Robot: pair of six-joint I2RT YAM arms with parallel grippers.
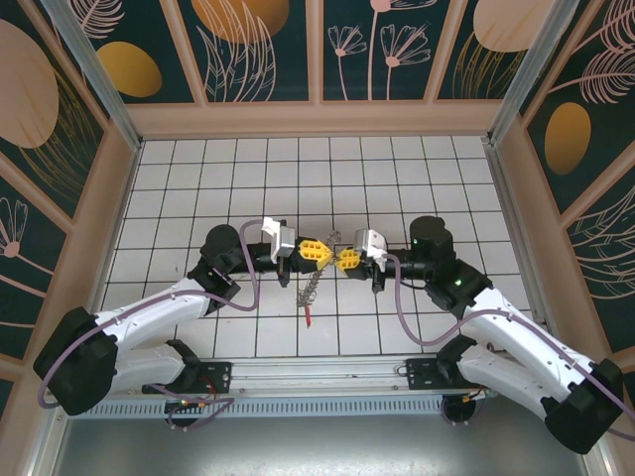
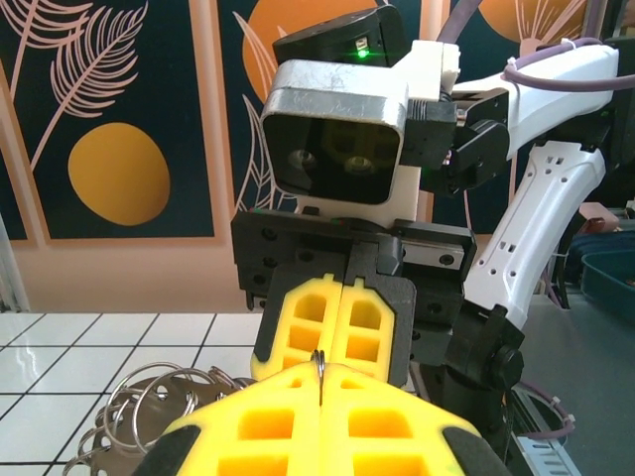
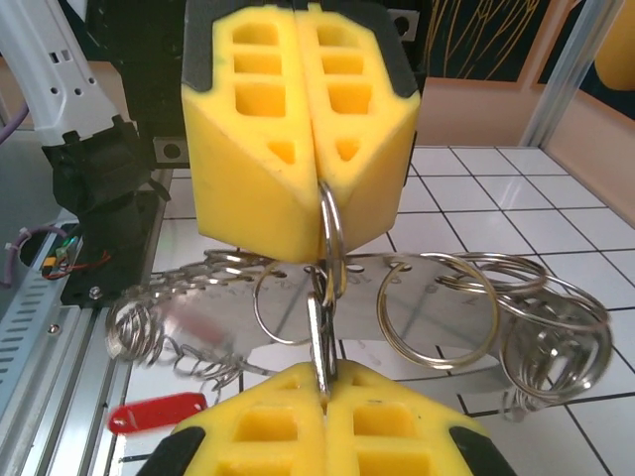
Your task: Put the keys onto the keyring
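Bright, even light from overhead; the white tiles (image 1: 397, 178) carry soft glare and shadows are faint. From above everything is sharp, though lines bow at the corners. Up close the steel rings (image 3: 427, 307) glint, and whatever sits nearest the lens goes soft

White tiled floor (image 1: 198, 178), dark floral walls (image 1: 258, 50)

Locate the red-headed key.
Top view: the red-headed key hangs above the tiled table, at the near end of the ring string below the left gripper and right gripper.
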